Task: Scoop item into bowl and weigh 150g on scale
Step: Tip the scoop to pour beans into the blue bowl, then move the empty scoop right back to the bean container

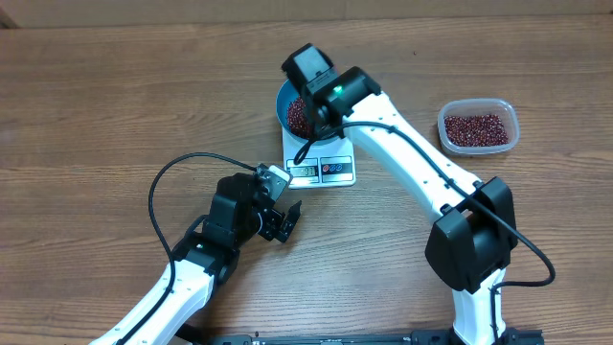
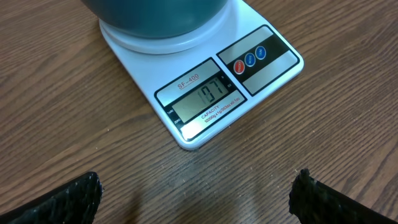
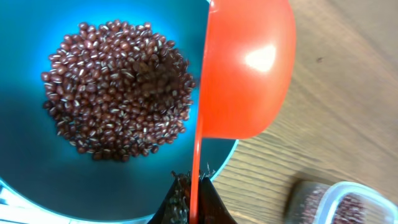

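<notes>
1. A teal-blue bowl [image 1: 283, 100] sits on a small white kitchen scale [image 1: 328, 172] near the middle of a wooden table [image 1: 115, 96].
2. Dark red beans [image 3: 115, 93] lie in a loose, roughly round heap on the bowl's floor. The heap has no long axis. More beans fill a clear plastic tub [image 1: 477, 126], well apart on the robot's right.
3. The right gripper [image 3: 194, 200] is clamped tight on the thin handle [image 3: 196, 163] of an orange-red scoop [image 3: 249, 68], holding it over the bowl's rim.
4. The scoop's long axis runs from the gripper along the handle to the cup. The cup is rolled onto its side, with its mouth facing the bean heap and its smooth back facing the bare table. Its inside is hidden.
5. The left gripper [image 2: 193, 202] has its jaws wide apart and holds nothing. It hangs low over the table just beside the scale's display [image 2: 202, 96], which shows three digits; the middle one is unclear.
6. Judging by their look, the beans are light, hard and free-rolling. They would spill and bounce rather than clump. Fingers cannot pinch them, so they need the scoop, held by its handle and tipped slowly.
7. The bowl looks rigid and smooth, and a nudge could shift it on the scale.
</notes>
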Motion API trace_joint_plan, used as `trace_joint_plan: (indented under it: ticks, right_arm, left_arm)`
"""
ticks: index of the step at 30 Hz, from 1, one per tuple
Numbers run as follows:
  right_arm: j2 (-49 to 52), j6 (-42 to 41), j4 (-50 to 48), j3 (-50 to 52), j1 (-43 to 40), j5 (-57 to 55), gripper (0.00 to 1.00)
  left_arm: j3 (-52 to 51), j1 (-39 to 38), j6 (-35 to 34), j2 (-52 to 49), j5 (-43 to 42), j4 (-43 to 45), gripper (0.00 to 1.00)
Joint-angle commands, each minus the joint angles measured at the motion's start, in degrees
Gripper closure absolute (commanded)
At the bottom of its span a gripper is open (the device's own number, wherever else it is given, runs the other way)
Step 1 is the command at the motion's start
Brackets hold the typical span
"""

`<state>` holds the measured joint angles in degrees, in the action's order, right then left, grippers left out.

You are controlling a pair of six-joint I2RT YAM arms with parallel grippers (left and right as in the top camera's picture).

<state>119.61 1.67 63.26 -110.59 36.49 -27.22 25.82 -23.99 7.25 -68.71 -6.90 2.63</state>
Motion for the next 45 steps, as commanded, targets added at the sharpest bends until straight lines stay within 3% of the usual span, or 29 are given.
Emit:
trace_joint_plan:
  ticks: [1,8,16,26,35,45]
  right_arm:
    - [-0.02,-0.35,-0.28,-1.79,0.42,-5.70,0.96]
    - [-0.50,-0.13,-0.24,-2.08,-0.07,-0.66,0.96]
    - [-6.45,-0.13,0.42,-3.30,-5.55,14.64,0.96]
    - [-19.02,-2.54,8.87,-3.56,-24.74,31.43,0.96]
    - [-19.08,-3.56,17.92,-3.39,-44.50,38.27,0.96]
    - [-11.89,-1.20,21.09,-0.46,-50.07,37.40,0.96]
  left_arm:
    - [-0.07,-0.02,-0.85,-0.39,-0.20,0.17,0.00]
    - [-0.07,-0.02,-0.85,-0.39,-0.20,0.17,0.01]
    - [-0.07,-0.02,-0.85,-0.39,-0.20,0.17,0.00]
    - [-0.07,-0.02,-0.85,-0.39,-0.20,0.17,0.00]
    - [-0.07,-0.02,-0.85,-0.39,-0.20,0.17,0.00]
    - [-0.07,-0.02,-0.85,-0.39,-0.20,0.17,0.00]
